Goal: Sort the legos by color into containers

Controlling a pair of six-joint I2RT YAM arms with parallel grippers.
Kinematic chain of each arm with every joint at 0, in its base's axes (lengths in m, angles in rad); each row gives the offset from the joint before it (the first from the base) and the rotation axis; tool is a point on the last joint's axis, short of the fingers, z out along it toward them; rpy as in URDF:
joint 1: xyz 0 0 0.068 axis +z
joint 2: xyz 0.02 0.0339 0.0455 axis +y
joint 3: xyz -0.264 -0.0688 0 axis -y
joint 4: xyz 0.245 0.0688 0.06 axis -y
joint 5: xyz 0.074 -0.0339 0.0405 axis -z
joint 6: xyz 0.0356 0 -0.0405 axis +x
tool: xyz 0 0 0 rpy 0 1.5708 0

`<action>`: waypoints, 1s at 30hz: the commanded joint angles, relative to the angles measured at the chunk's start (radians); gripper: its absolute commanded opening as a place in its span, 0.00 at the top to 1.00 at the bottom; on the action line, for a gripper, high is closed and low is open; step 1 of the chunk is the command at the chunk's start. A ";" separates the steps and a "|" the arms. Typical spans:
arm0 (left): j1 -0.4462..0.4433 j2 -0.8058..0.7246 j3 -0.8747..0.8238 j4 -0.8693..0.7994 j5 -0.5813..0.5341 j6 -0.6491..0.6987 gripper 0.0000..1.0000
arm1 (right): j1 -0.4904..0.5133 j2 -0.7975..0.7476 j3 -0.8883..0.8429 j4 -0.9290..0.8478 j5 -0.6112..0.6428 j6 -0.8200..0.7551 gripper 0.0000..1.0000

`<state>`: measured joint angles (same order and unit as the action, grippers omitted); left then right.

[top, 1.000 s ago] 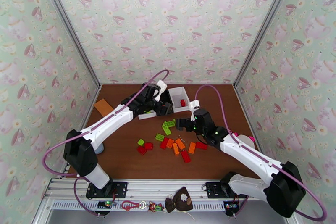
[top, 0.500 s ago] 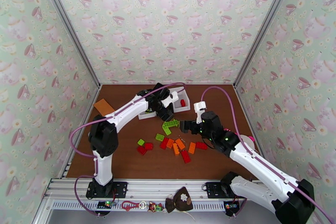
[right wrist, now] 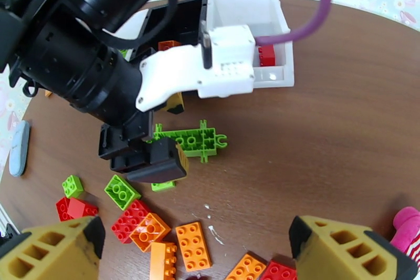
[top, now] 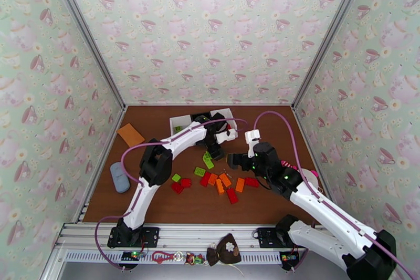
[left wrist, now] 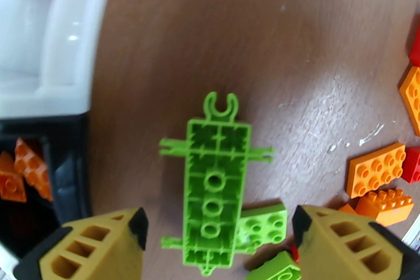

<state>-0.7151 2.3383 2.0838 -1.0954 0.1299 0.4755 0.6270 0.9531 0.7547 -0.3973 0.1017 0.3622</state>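
Your left arm (top: 173,142) is swinging away from the containers (right wrist: 273,73) and down over the long lime lego (left wrist: 215,192). Its left end effector (left wrist: 218,229) is straddling the piece, fingers apart and not touching. Your right end effector (right wrist: 197,231) is hanging wide and empty. A green pickup is likely coming. You are working on a scuffed brown table (left wrist: 315,39), with teacup-papered walls (top: 210,23) enclosing it.

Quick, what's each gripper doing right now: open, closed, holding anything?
Left gripper: open, straddling the long green lego, not gripping it.
Right gripper: open, holding nothing.
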 commanded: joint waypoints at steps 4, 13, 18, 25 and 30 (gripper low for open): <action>-0.006 0.070 0.064 -0.064 -0.043 0.020 0.30 | -0.003 -0.041 -0.015 -0.023 0.051 -0.016 0.01; -0.011 0.099 0.070 -0.064 -0.074 0.015 0.45 | -0.003 -0.047 -0.025 -0.020 0.058 -0.017 0.01; -0.011 0.089 0.066 -0.070 -0.068 0.010 0.61 | -0.003 -0.048 -0.025 -0.016 0.055 -0.019 0.01; -0.009 0.005 0.009 -0.026 -0.034 -0.015 0.70 | -0.003 -0.039 -0.019 -0.001 0.033 -0.016 0.01; 0.000 -0.125 -0.091 0.070 -0.021 -0.061 0.70 | -0.003 -0.040 -0.004 0.025 -0.002 0.000 0.01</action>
<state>-0.7216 2.3356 2.0266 -1.0897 0.0849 0.4530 0.6266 0.9207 0.7376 -0.4088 0.1284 0.3599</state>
